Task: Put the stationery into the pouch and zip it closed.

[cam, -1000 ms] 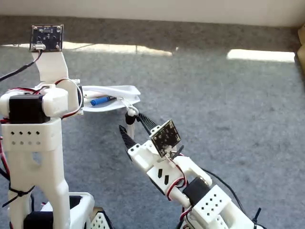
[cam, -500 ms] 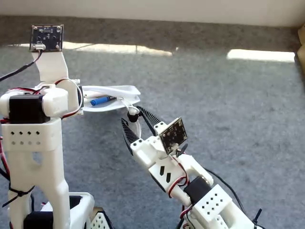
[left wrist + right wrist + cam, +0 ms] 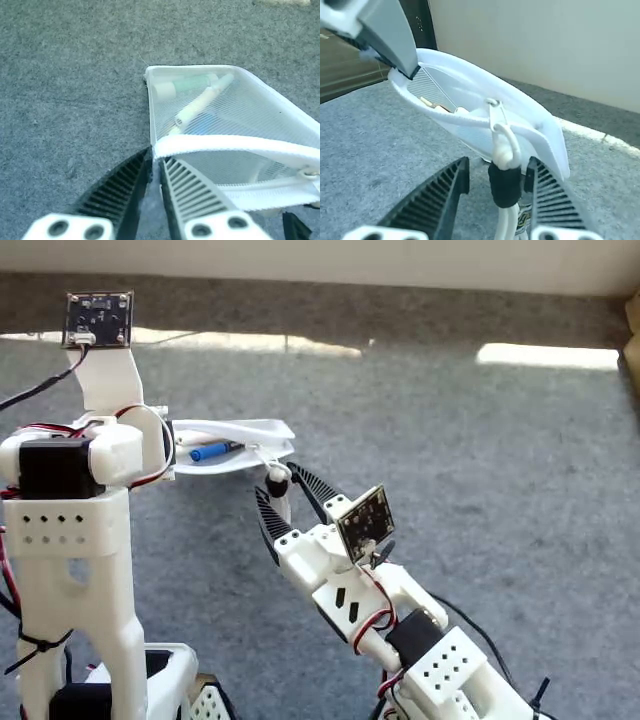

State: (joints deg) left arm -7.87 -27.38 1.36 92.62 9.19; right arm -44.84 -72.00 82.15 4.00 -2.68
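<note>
We are viewing two white arms over a grey, felt-like table [image 3: 480, 460]. The left claw [image 3: 155, 156] is pressed together and is pinching the end seam of the pouch [image 3: 235, 115], a white mesh bag that is lying roughly level at the left arm's side. Through the mesh we are seeing a green tube [image 3: 182, 85] against the pouch's far edge, a white pen [image 3: 200, 102] lying slantwise just beside it, and a blue pen [image 3: 210, 451] near the mouth. The mouth is gaping open along its length. The zipper slider [image 3: 495, 112] is sitting at the end of the pouch away from the left claw. A pull cord [image 3: 506, 145] is hanging down from the slider and is running through a black bead [image 3: 504, 186]. The right claw [image 3: 498, 160] is spread, its two ribbed black fingers [image 3: 445, 200] standing on either side of the bead. A gap is showing on each side, so we are reading it as not gripping the cord.
</note>
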